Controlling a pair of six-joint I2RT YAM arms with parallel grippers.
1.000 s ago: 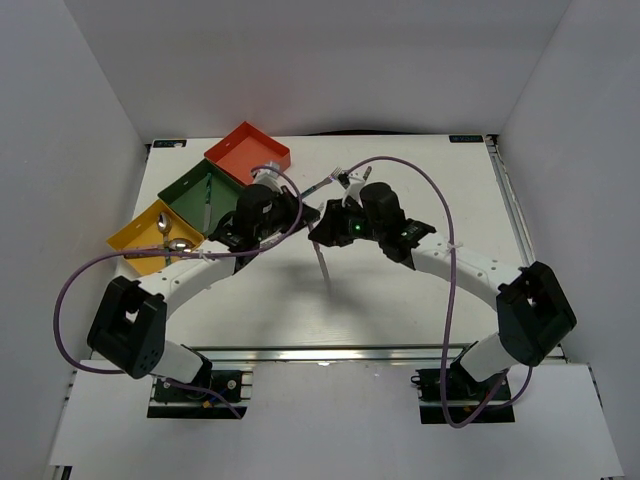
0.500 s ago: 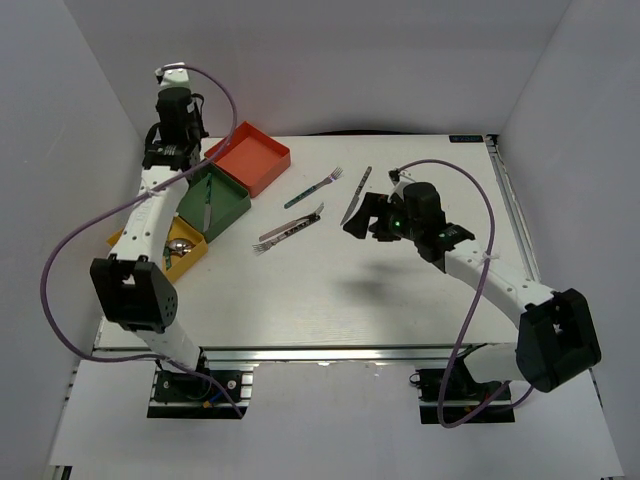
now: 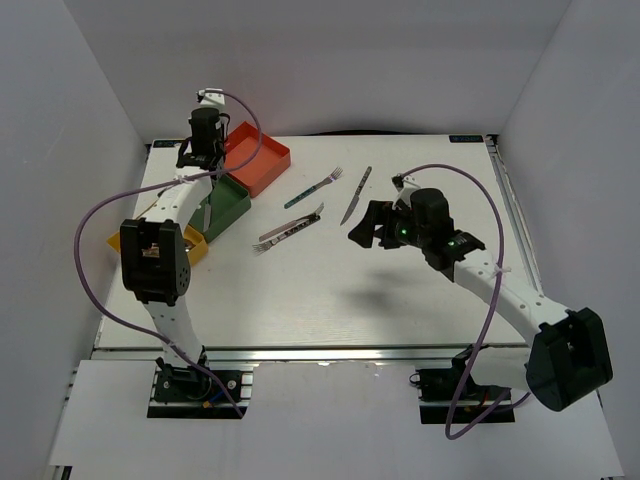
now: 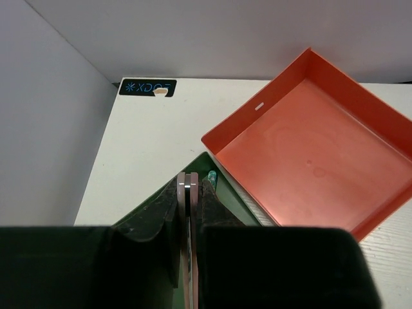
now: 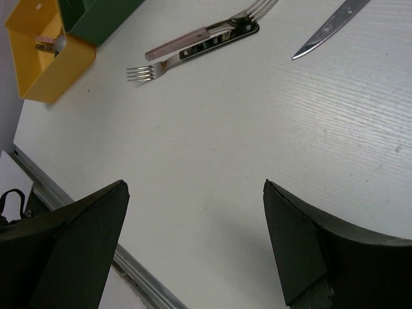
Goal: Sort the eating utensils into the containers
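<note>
My left gripper (image 3: 203, 158) hangs at the back left, above the seam between the dark green tray (image 3: 232, 208) and the red-orange tray (image 3: 258, 160). In the left wrist view it is shut (image 4: 188, 188) on a thin pinkish-handled utensil (image 4: 188, 212) seen edge-on, over the green tray's corner (image 4: 222, 187); the red tray (image 4: 315, 154) looks empty. A teal-handled fork (image 3: 312, 188), a knife (image 3: 356, 195) and two forks (image 3: 290, 229) lie on the table. My right gripper (image 3: 368, 226) is open and empty right of them; it also shows in the right wrist view (image 5: 193, 187).
The yellow tray (image 5: 38, 67) holds a spoon (image 5: 56, 42); the left arm mostly hides it from above. A teal handle tip (image 4: 212, 176) lies in the green tray. White walls enclose the table on three sides. A metal rail (image 5: 77, 209) runs along the near edge.
My left gripper has swung from the far back-left corner to the right, over the green and red trays. My right gripper has drifted slightly right. The loose utensils have not moved in the last half second.
</note>
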